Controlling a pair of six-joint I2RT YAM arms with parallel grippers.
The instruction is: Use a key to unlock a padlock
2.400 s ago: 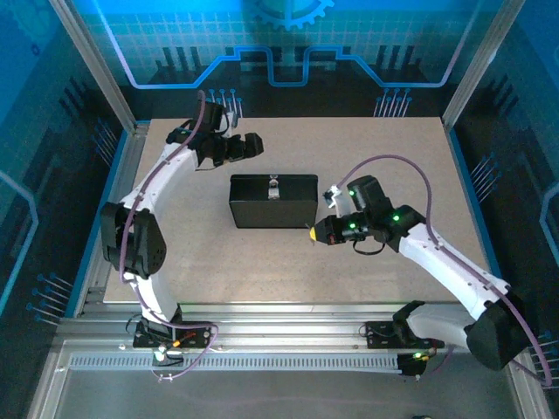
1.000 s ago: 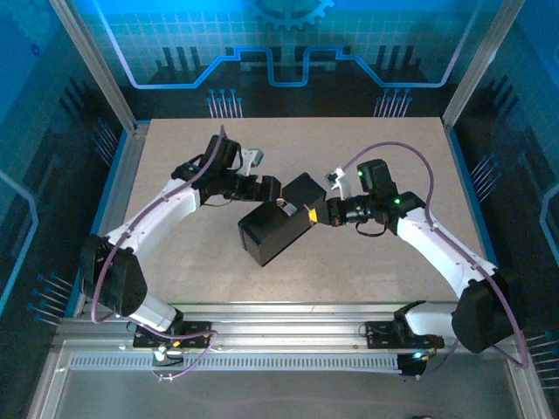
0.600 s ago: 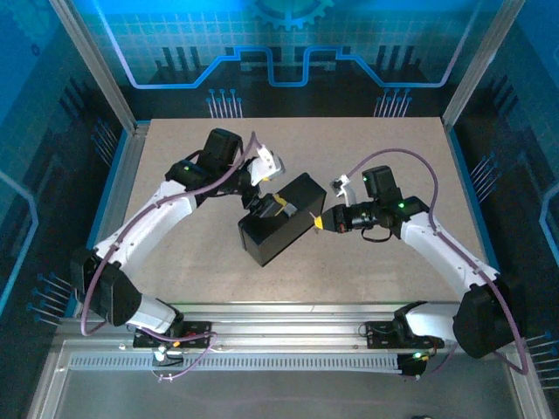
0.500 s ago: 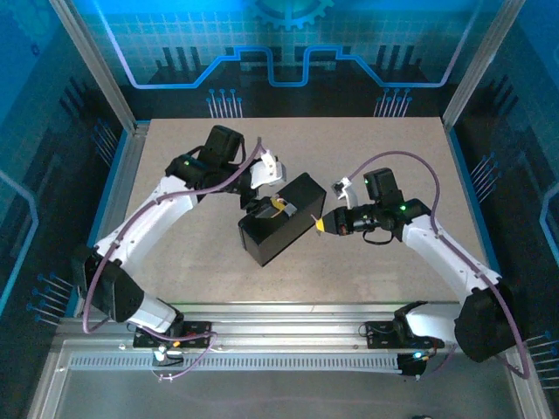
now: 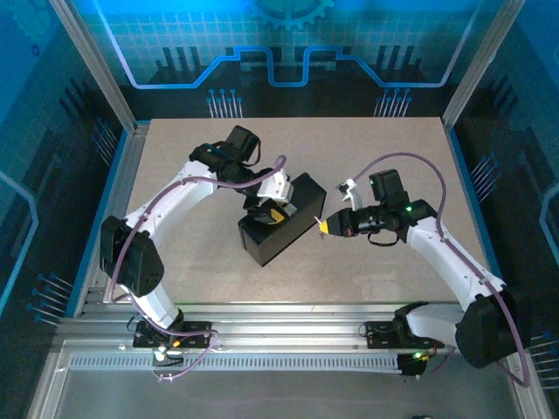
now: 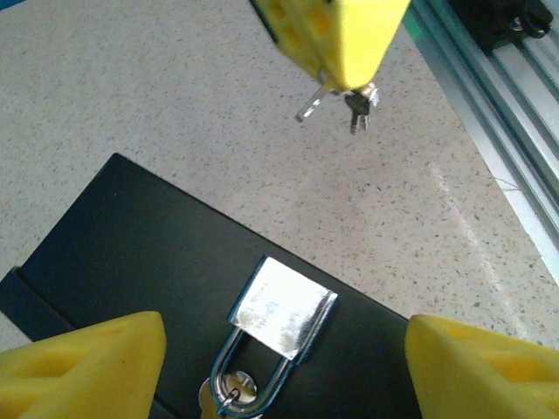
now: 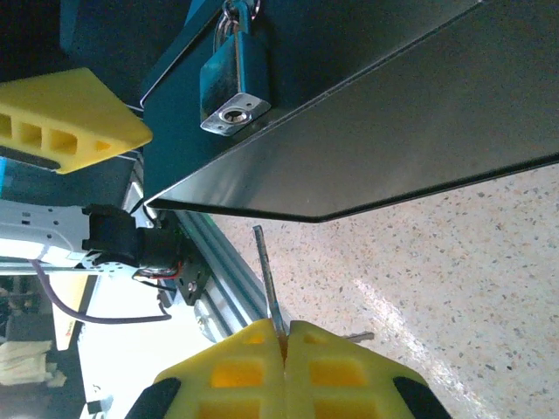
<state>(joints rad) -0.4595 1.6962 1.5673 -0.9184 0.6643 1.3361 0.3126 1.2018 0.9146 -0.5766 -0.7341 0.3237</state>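
Box (image 5: 288, 231) got swung diagonal on the desk (image 5: 367, 157). My left fingers (image 6: 83, 360) moved in over the padlock (image 7: 229, 83), spread wide. Right fingers (image 7: 236, 367) pinch the key (image 7: 267, 279), backed off to the box's 3 o'clock. Left grip on the padlock next, I reckon.

No legible txt, nos. or brand marks anywhere. Padlock (image 7: 229, 80): no readable stamp on body or keyway end, and its face is glared out in left wrist view. Black box (image 5: 262, 245): plain sides, no label. Back wall (image 5: 293, 12): gear + circuit-line graphic only, no words.
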